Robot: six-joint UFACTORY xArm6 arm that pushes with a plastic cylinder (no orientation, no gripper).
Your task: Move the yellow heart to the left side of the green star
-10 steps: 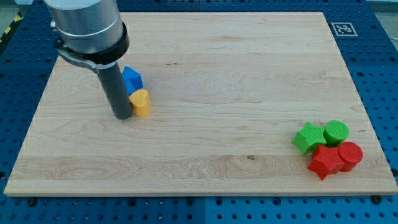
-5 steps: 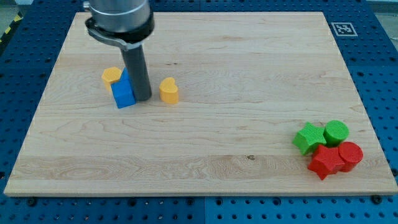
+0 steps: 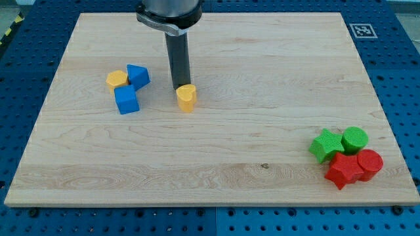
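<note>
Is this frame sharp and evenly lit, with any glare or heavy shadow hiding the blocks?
Camera view: sharp across the board, evenly lit, no glare; shadows soft and short. The yellow heart and green star read clearly; my tip sits just behind the heart, at the view's top side. Only the arm's upper part is cropped.

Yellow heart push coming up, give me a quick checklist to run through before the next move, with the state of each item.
1. My tip sits right behind the yellow heart, on the side toward the view's top: ok.
2. Tip on the heart's left, for pushing rightward: not ok.
3. Board between the heart and the green star free of blocks: ok.
4. Landing spot on the star's left free: ok.
5. Blue blocks and the other yellow block away from the path: ok.
6. Tip actually touching the heart: cannot tell.
</note>
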